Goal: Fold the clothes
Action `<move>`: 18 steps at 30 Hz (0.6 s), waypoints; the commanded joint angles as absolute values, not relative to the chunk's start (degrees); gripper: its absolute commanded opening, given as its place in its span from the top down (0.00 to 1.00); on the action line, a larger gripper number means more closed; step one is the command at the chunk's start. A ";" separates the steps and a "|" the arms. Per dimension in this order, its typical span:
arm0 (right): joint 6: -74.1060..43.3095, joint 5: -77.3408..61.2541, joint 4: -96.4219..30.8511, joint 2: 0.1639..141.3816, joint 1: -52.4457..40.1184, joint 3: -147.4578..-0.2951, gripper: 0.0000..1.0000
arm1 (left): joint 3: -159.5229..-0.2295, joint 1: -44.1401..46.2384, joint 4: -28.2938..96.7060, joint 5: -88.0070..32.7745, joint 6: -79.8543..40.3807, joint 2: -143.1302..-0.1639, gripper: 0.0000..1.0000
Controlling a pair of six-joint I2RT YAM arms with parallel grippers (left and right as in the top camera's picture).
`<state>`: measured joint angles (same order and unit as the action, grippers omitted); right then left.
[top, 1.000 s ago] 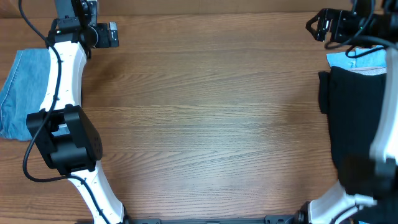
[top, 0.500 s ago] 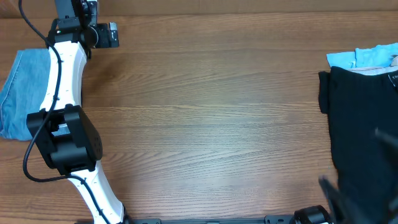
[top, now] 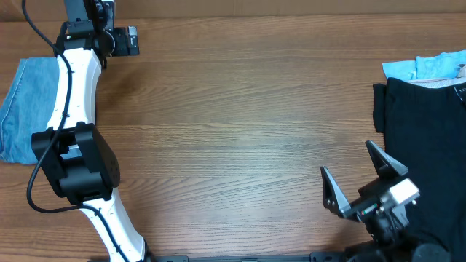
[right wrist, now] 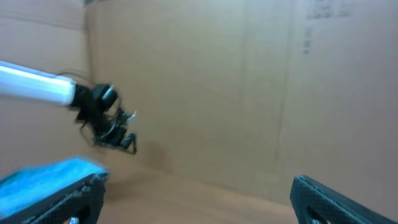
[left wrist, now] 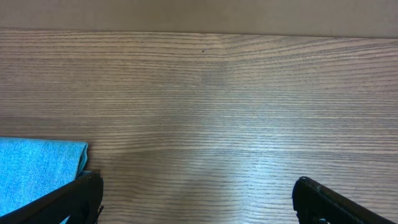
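- Two grippers, both spread wide and empty: the left gripper (left wrist: 198, 186) and the right gripper (top: 345, 156), well apart across the table (top: 240, 131).
- Jeans (top: 22, 109): a denim block nearer than the left gripper and to its outer side, partly under that arm.
- Black garment (top: 426, 138): just beside the right gripper on its right, with its long axis running near-to-far. A light blue cloth (top: 429, 67) lies beyond its far end.
- Judgement: the right arm is nearer this pile, so its reach would go rightward.
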<state>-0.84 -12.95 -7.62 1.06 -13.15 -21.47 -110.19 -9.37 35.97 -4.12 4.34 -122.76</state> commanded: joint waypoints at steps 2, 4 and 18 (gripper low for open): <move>-6.04 -5.10 2.24 0.19 -13.04 -12.73 0.00 | -110.65 -9.39 35.77 -4.49 3.64 -122.23 0.00; -6.04 -4.91 7.92 0.19 -13.04 -8.69 0.00 | -110.65 -9.39 35.75 -4.49 3.64 -122.23 0.00; -6.24 -1.96 2.74 0.16 -10.81 -0.45 0.00 | -110.65 -9.39 35.77 -4.49 3.64 -122.23 0.00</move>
